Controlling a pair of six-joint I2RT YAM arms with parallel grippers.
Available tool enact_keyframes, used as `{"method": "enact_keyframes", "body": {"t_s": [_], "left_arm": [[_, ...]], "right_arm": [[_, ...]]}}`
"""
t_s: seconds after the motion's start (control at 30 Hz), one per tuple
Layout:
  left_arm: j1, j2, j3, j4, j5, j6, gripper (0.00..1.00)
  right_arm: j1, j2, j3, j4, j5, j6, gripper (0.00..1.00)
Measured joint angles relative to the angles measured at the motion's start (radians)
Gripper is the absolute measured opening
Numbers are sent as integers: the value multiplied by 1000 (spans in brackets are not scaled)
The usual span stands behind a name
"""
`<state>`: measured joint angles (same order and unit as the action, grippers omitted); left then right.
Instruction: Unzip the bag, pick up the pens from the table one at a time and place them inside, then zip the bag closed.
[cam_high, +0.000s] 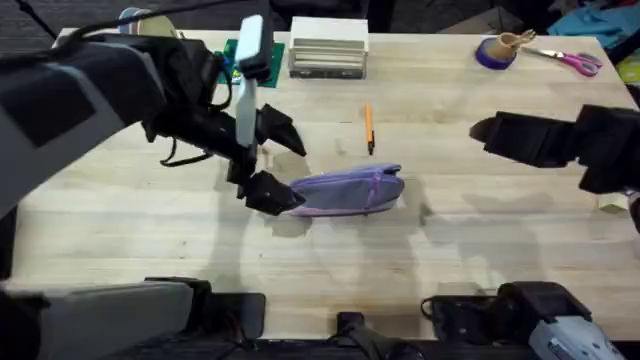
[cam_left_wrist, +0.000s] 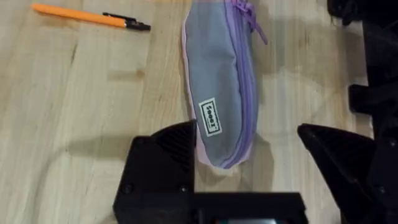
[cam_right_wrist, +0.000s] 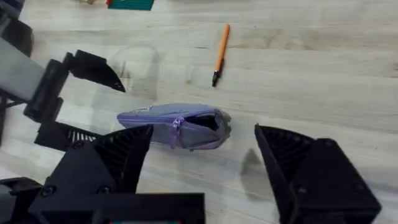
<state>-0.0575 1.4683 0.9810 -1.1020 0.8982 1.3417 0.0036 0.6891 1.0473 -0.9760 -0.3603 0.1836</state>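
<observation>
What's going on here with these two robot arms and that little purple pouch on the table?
The left gripper is open around the left end of the lavender pencil pouch, one finger at the fabric, the other apart from it. The right gripper hangs open off the pouch's other end, not touching it. The zipper pull sits partway along, with the right end looking gapped open. The orange pen lies on the wooden table behind the pouch, not yet picked up.
</observation>
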Motion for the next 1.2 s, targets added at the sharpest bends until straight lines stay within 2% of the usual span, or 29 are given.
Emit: {"method": "enact_keyframes", "body": {"t_s": [0.27, 0.53, 0.67, 0.73, 0.83, 0.9, 0.93, 1.0, 1.2], "left_arm": [[-9, 83, 0, 42, -39, 10, 994], [-81, 91, 0, 56, -99, 13, 994], [-88, 91, 0, 57, -118, 13, 977], [-88, 91, 0, 58, -128, 13, 858], [-88, 91, 0, 59, -137, 14, 460], [-88, 91, 0, 62, -140, 14, 151], [-88, 91, 0, 67, -141, 16, 74], [-90, 91, 0, 68, -143, 16, 44], [-90, 91, 0, 68, -143, 16, 43]], "right_arm": [[0, 0, 0, 0, 0, 26, 998], [0, 0, 0, 0, 0, 26, 998], [0, 0, 0, 0, 0, 26, 998], [0, 0, 0, 0, 0, 26, 998], [0, 0, 0, 0, 0, 33, 998], [0, 0, 0, 0, 0, 66, 998], [0, 0, 0, 0, 0, 91, 998], [0, 0, 0, -9, -1, 222, 998], [0, 0, 0, -76, -19, 340, 998]]}}
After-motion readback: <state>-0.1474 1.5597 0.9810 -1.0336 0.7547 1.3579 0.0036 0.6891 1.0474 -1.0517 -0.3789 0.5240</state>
